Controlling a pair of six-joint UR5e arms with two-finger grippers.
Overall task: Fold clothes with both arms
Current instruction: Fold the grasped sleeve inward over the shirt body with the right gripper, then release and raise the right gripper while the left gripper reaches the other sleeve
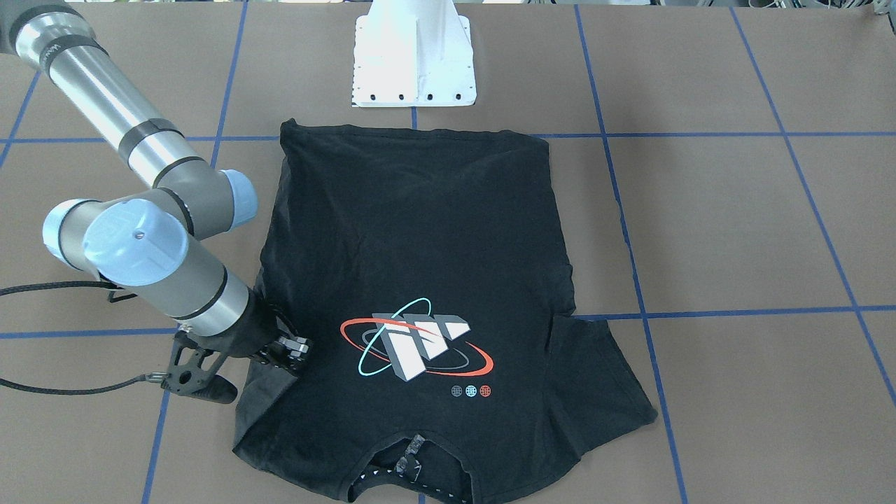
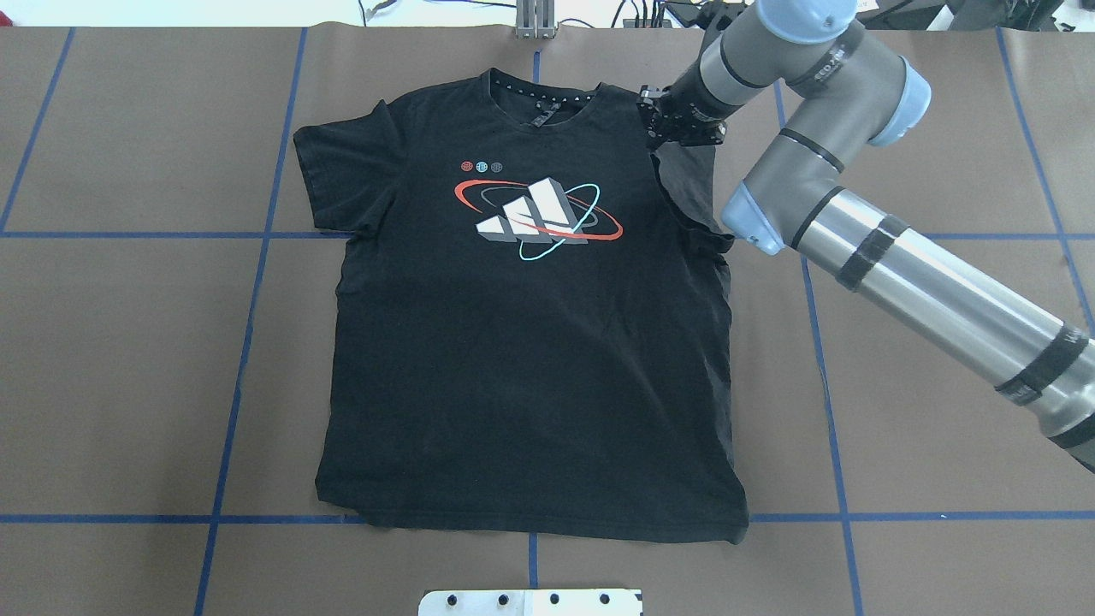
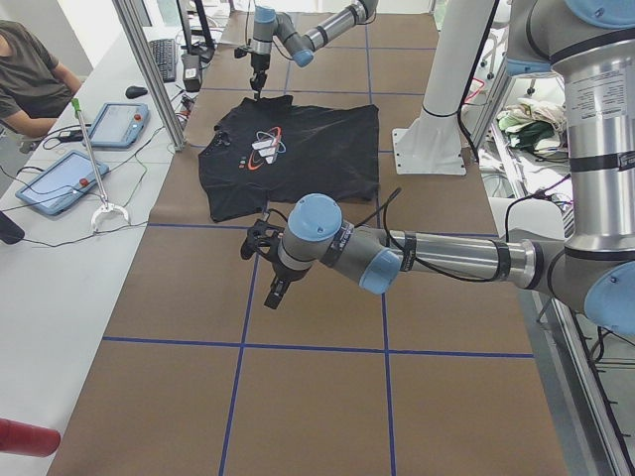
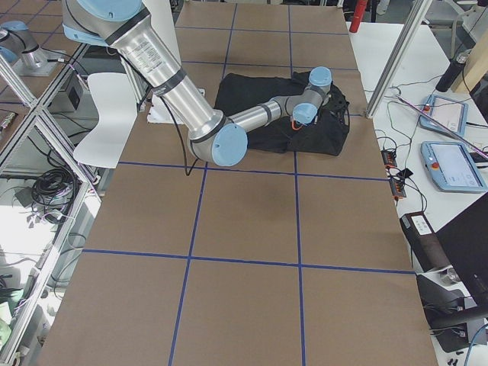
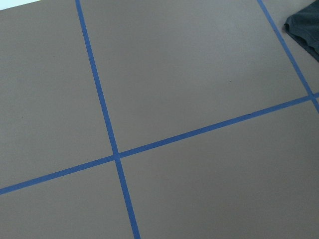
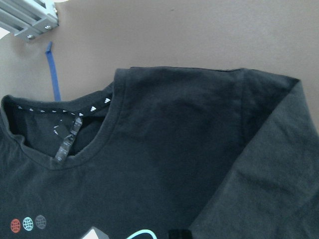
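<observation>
The black T-shirt (image 1: 420,231) lies flat and face up on the brown table, its logo (image 2: 535,218) showing and its collar (image 6: 65,107) at the far edge. My right gripper (image 1: 294,348) is at the shirt's left shoulder (image 2: 665,120), shut on the sleeve (image 6: 259,164), which rises a little and slants over the body. My left arm shows only in the exterior left view, with its gripper (image 3: 258,238) above bare table beyond the shirt's right sleeve; I cannot tell whether it is open or shut. A corner of the shirt (image 5: 305,25) shows in the left wrist view.
The white pedestal base (image 1: 413,56) stands at the shirt's hem side. Blue tape lines (image 5: 114,154) grid the table. An aluminium post (image 6: 30,20) stands past the collar. An operator (image 3: 30,74) and tablets (image 3: 55,183) are beside the table's far edge.
</observation>
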